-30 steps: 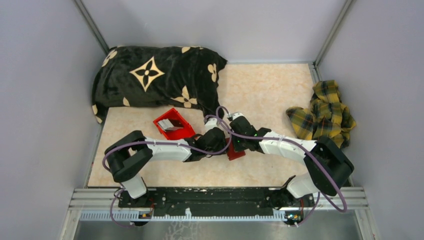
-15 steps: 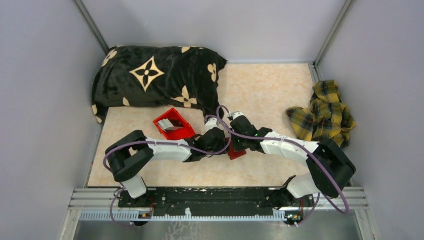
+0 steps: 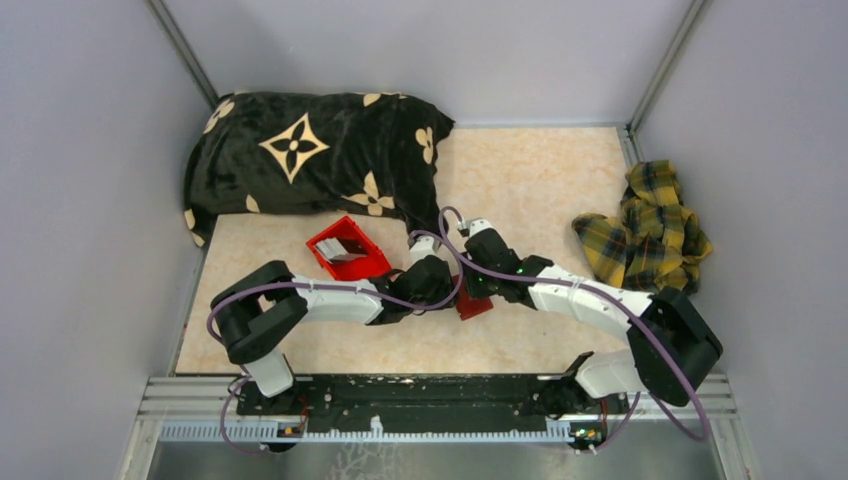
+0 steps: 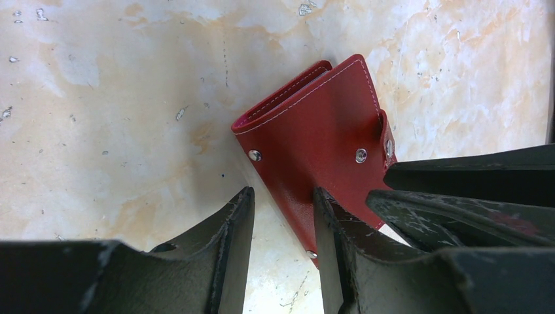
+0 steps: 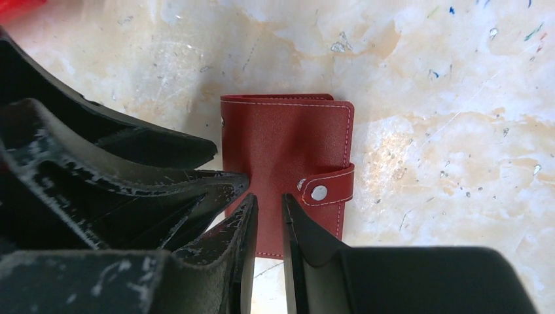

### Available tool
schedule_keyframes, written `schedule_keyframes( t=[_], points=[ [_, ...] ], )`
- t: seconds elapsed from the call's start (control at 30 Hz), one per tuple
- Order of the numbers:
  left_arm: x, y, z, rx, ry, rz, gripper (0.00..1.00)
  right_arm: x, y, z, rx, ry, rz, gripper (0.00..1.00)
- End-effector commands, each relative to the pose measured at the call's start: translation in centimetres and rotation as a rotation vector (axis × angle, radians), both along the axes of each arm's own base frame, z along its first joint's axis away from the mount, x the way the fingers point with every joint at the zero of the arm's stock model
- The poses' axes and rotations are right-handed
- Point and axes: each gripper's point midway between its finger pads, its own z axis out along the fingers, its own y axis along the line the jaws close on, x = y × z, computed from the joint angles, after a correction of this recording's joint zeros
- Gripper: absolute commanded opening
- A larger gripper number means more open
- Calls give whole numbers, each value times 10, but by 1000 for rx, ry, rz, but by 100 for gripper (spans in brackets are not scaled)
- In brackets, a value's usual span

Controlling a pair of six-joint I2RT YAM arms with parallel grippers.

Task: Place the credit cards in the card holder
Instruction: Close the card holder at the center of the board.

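The card holder (image 3: 471,304) is a dark-red wallet lying flat on the table between both arms, folded shut with its snap tab (image 5: 327,188) unfastened. Seen from the left wrist, the card holder (image 4: 321,124) has its near left edge under my left gripper (image 4: 281,203), whose jaws stand open astride that edge. My right gripper (image 5: 269,204) hovers over the card holder (image 5: 288,140) with its jaws a narrow gap apart and nothing between them. Pale credit cards (image 3: 344,246) show inside a bright red bin (image 3: 367,262).
A black pillow with tan flower marks (image 3: 310,160) lies at the back left. A yellow plaid cloth (image 3: 650,225) is bunched at the right wall. Grey walls close in three sides. Both grippers crowd together over the wallet.
The right gripper's jaws have parted slightly from shut. The right arm's elbow has swung out to the right. Left arm and wallet have not moved.
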Motion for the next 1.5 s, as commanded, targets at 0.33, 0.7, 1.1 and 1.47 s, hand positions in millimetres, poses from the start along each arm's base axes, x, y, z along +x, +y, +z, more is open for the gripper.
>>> schedule_keyframes(
  t=[0.33,0.7,1.1,1.47],
  points=[
    [-26,30,-47,151,108,-30,46,22,-4,41,13,-121,-47,22],
    [-26,30,-47,150,108,-30,46,26,-10,27,-70,-102,-57,27],
    [-26,29,-49,151,110,-35,46,31,-13,15,-125,-90,-62,27],
    [-27,30,-52,154,116,-35,46,34,-15,16,-143,-102,-66,17]
  ],
)
